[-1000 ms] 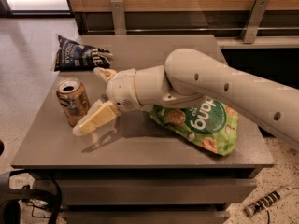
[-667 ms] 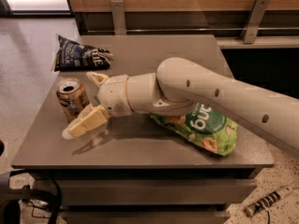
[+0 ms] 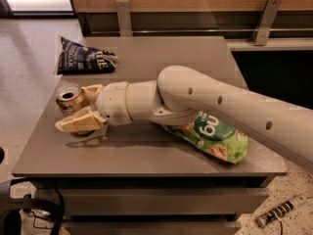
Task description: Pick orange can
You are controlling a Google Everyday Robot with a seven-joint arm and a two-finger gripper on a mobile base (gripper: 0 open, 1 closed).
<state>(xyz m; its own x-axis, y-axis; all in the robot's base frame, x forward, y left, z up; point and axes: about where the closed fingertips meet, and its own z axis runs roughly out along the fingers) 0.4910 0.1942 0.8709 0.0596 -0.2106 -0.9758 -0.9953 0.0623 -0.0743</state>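
The orange can [image 3: 68,95] stands upright near the left edge of the grey table [image 3: 146,151], its silver top showing. My gripper [image 3: 81,106] reaches in from the right at can height and is open, with the can between its fingers. The near cream finger [image 3: 78,123] crosses in front of the can's lower body and hides it. The far finger [image 3: 92,89] lies beside the can's right rim. The white arm [image 3: 205,102] stretches across the table from the right.
A green chip bag [image 3: 215,138] lies under the arm at the table's right front. A dark blue snack bag [image 3: 83,60] lies at the back left. A wooden wall with metal brackets stands behind the table.
The gripper has moved left and forward, from beside the can to straddling it. The can has been nudged a little left, and the dark blue bag has not moved.
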